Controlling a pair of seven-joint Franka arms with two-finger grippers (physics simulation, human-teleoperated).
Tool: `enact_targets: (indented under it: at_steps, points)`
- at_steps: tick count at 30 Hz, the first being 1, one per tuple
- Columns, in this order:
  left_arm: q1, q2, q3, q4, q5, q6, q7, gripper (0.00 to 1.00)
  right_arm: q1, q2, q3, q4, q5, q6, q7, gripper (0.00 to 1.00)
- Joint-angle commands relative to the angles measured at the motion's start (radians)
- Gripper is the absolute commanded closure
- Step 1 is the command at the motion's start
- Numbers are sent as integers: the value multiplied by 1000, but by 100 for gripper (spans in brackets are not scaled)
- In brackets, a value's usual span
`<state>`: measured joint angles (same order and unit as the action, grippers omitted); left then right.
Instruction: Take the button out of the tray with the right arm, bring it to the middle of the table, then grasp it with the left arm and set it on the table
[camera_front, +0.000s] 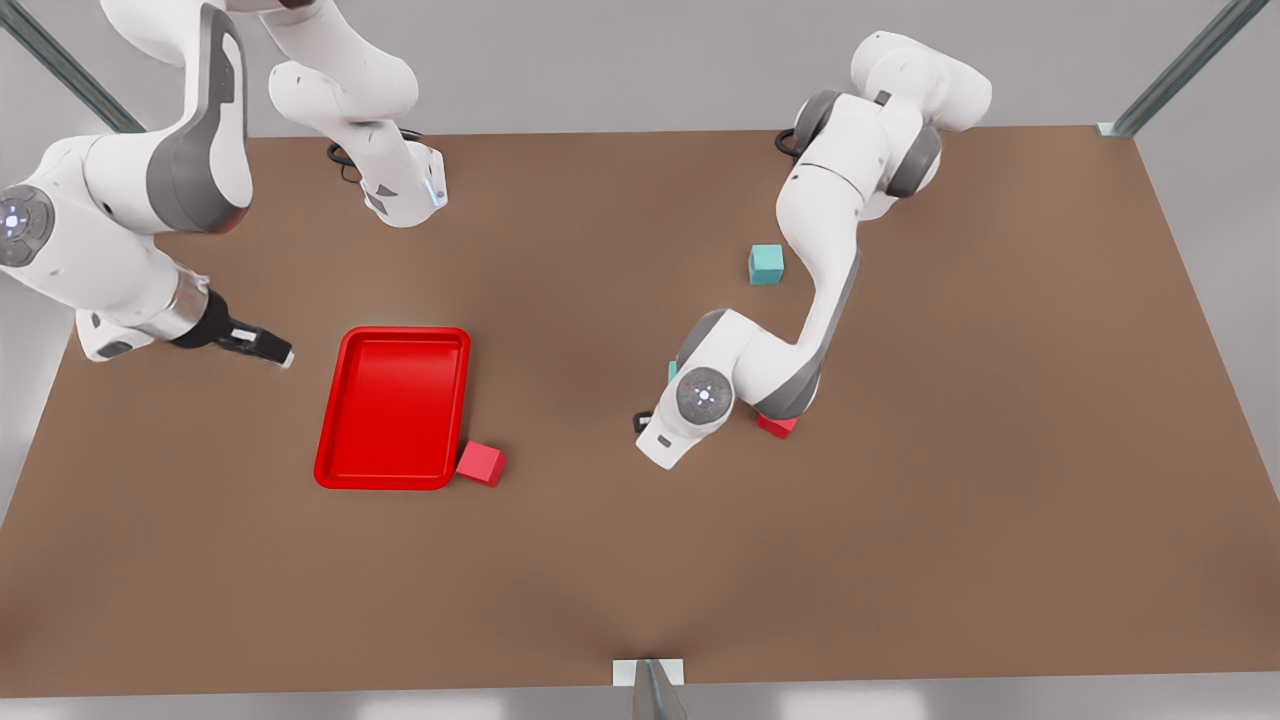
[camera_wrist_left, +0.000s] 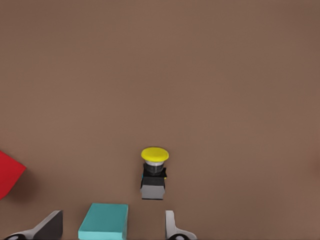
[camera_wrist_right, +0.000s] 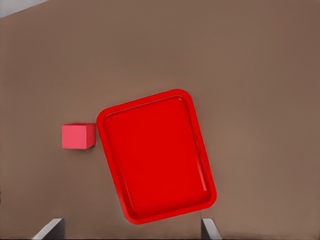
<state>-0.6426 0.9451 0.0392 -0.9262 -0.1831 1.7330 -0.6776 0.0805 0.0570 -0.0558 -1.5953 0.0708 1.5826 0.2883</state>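
Observation:
The button (camera_wrist_left: 154, 172) stands upright on the brown table (camera_front: 900, 500), yellow cap up, free of any grip. My left gripper (camera_wrist_left: 111, 227) hangs above the table near it, open, its fingers (camera_wrist_left: 172, 227) apart, with a teal cube (camera_wrist_left: 104, 221) lying below, between them. The left arm's wrist (camera_front: 700, 395) is bent low over the table's middle. The red tray (camera_front: 395, 408) lies with nothing in it toward the front view's left. My right gripper (camera_front: 265, 345) is left of the tray in the front view, open, and looks down on the tray (camera_wrist_right: 157, 155).
One red cube (camera_front: 481, 463) touches the tray's near right corner, seen too in the right wrist view (camera_wrist_right: 78, 136). Another red cube (camera_front: 776, 426) peeks out under the left arm. A teal cube (camera_front: 766, 264) sits farther back. Metal posts stand at the table's corners.

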Motion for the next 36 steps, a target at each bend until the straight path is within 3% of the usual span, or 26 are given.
enact_targets:
  at_steps: [1, 8, 15, 27, 36]
  points:
    - [-6, 8, 2, -6, 2, 49, -69, 0, 44, -6, 11, 6, 1, -76, -253, 0]
    - [-25, 61, 5, -8, 4, 68, -20, 0, 39, 3, 33, -2, 3, -26, -251, 0]
    - [-55, 69, -7, -14, -13, -50, -68, 0, 38, 11, 31, -2, 4, -16, -251, 0]
    - [-77, 158, 4, -6, -19, 134, -20, 1, 33, 32, 31, -3, 6, -10, -251, 0]
    - [-80, 178, 8, -5, -12, 137, 72, 1, 33, 30, 31, -3, 7, -10, -251, 0]
